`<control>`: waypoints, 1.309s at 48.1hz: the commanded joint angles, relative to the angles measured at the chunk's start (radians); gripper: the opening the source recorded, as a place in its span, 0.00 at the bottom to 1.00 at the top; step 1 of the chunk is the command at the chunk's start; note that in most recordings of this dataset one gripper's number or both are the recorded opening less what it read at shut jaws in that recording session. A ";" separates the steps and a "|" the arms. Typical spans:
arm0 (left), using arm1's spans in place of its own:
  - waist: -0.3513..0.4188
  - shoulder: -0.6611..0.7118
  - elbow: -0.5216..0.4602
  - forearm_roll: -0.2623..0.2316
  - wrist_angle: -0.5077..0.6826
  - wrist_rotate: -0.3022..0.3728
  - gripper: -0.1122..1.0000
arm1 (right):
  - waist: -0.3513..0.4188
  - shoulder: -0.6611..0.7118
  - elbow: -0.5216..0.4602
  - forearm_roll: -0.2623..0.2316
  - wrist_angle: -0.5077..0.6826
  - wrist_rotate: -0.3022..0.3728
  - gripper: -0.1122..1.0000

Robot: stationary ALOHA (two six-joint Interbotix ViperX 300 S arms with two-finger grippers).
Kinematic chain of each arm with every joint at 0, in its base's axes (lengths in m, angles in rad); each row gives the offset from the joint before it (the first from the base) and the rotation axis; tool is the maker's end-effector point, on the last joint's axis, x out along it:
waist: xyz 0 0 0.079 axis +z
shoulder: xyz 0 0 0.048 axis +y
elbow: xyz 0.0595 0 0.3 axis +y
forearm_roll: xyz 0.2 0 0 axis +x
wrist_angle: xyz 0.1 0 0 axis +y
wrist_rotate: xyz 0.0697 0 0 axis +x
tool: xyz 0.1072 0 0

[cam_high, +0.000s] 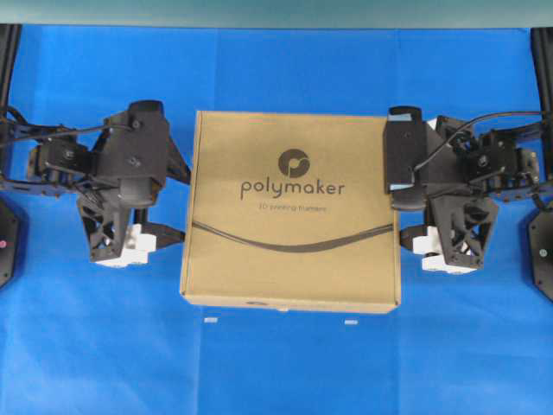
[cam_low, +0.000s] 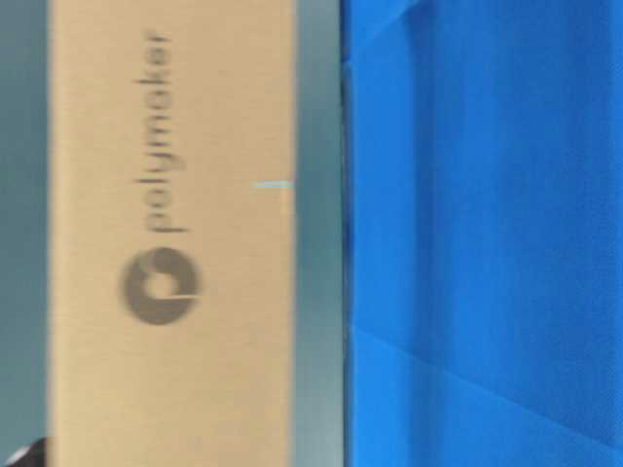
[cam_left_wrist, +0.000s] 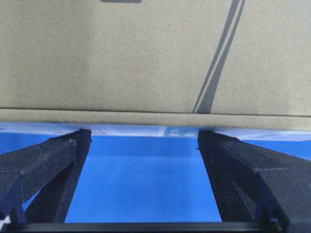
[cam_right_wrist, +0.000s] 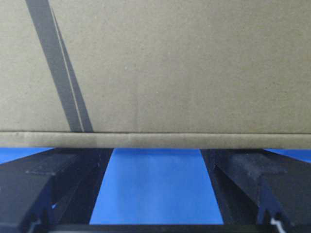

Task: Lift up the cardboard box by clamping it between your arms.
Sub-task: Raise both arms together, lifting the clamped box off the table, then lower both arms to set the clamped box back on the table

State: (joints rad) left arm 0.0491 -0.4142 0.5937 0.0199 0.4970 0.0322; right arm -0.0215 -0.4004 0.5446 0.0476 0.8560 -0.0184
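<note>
The cardboard box (cam_high: 289, 225), tan with dark "polymaker" lettering, a round logo and a curved line, sits between my two arms. My left gripper (cam_high: 184, 203) is open, with both fingertips pressed against the box's left side; the left wrist view (cam_left_wrist: 144, 135) shows the box (cam_left_wrist: 146, 58) across its tips. My right gripper (cam_high: 396, 203) is open and presses the box's right side; the right wrist view (cam_right_wrist: 156, 151) shows the box (cam_right_wrist: 170, 68) the same way. The table-level view is turned sideways. There a grey gap separates the box (cam_low: 170, 146) from the blue cloth (cam_low: 487, 243).
The blue cloth (cam_high: 276, 372) covers the table. Two small white marks (cam_high: 212, 321) lie on it just in front of the box. Black arm bases stand at the left edge (cam_high: 7, 238) and the right edge (cam_high: 543, 255).
</note>
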 commanded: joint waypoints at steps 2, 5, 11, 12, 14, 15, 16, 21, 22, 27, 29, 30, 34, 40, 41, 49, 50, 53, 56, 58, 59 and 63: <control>0.009 -0.012 -0.089 0.003 0.012 -0.006 0.88 | 0.025 -0.014 -0.101 0.011 0.005 0.006 1.00; 0.009 -0.012 -0.106 0.003 0.040 -0.006 0.88 | 0.026 -0.014 -0.114 0.011 0.018 0.006 1.00; 0.009 -0.012 -0.137 0.003 0.078 -0.005 0.88 | 0.029 -0.015 -0.138 0.011 0.041 0.006 1.00; 0.009 -0.012 -0.140 0.003 0.081 -0.005 0.88 | 0.029 -0.017 -0.144 0.011 0.046 0.006 1.00; 0.009 -0.012 -0.147 0.003 0.087 -0.005 0.88 | 0.029 -0.018 -0.155 0.011 0.058 0.006 1.00; 0.009 -0.012 -0.150 0.003 0.089 -0.005 0.88 | 0.031 -0.018 -0.163 0.011 0.066 0.006 1.00; 0.009 -0.012 -0.156 0.003 0.092 -0.006 0.88 | 0.031 -0.018 -0.169 0.011 0.072 0.006 1.00; 0.006 -0.012 -0.187 0.003 0.106 -0.006 0.88 | 0.034 -0.018 -0.206 0.011 0.115 0.006 1.00; 0.006 -0.012 -0.193 0.003 0.110 -0.006 0.88 | 0.035 -0.018 -0.212 0.011 0.120 0.006 1.00; 0.006 -0.011 -0.221 0.003 0.137 -0.006 0.88 | 0.035 -0.018 -0.230 0.009 0.133 0.006 1.00; 0.006 -0.011 -0.222 0.003 0.144 -0.006 0.88 | 0.034 -0.018 -0.232 0.009 0.135 0.006 1.00; 0.006 -0.009 -0.222 0.003 0.147 -0.006 0.88 | 0.035 -0.018 -0.232 0.008 0.135 0.006 1.00; 0.006 -0.008 -0.222 0.003 0.153 -0.006 0.88 | 0.035 -0.018 -0.230 0.008 0.135 0.006 1.00; 0.006 -0.008 -0.224 0.003 0.153 -0.006 0.88 | 0.035 -0.018 -0.227 0.006 0.133 0.005 1.00; 0.006 -0.008 -0.224 0.003 0.152 -0.008 0.88 | 0.034 -0.018 -0.227 0.006 0.133 0.005 1.00; 0.011 -0.011 -0.206 0.003 0.149 -0.014 0.88 | 0.035 -0.018 -0.207 -0.002 0.121 0.003 1.00; 0.009 -0.009 -0.199 0.003 0.149 -0.014 0.88 | 0.035 -0.018 -0.201 -0.003 0.115 0.003 1.00; 0.011 -0.009 -0.184 0.003 0.144 -0.017 0.88 | 0.034 -0.021 -0.187 -0.003 0.098 0.002 1.00; 0.009 -0.009 -0.167 0.003 0.135 -0.018 0.88 | 0.031 -0.023 -0.169 -0.003 0.080 0.002 1.00; 0.011 -0.009 -0.156 0.003 0.126 -0.020 0.88 | 0.029 -0.025 -0.158 -0.003 0.069 0.002 1.00; 0.011 -0.011 -0.149 0.003 0.121 -0.020 0.88 | 0.028 -0.025 -0.152 -0.002 0.064 0.002 1.00; 0.009 -0.009 -0.126 0.003 0.095 -0.020 0.88 | 0.025 -0.026 -0.124 -0.003 0.043 0.002 1.00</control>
State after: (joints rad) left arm 0.0460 -0.4264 0.4740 0.0184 0.6611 0.0307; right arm -0.0107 -0.4188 0.4280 0.0399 0.9756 -0.0107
